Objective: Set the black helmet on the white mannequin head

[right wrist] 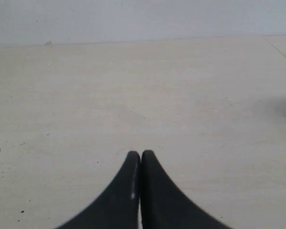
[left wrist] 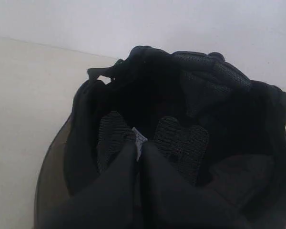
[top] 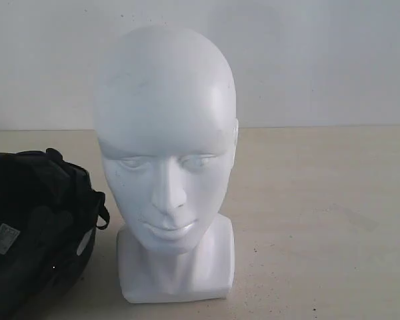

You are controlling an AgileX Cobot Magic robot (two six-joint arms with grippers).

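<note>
Lying open-side up right before the closed left pincer (left wrist: 139,145): one black helmet (left wrist: 190,100); one white mannequin head (top: 167,133); right pincer (right wrist: 141,153) closed, empty.

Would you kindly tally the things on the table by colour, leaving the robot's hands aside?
Black: 1, the black helmet
White: 1, the white mannequin head
Total: 2

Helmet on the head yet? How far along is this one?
Nothing done: the helmet lies open side up on the table beside the bare head. In hand: the left pincer, shut, points into the helmet; the right pincer is shut over bare table. Left: grip, lift, flip, lower onto head.
</note>
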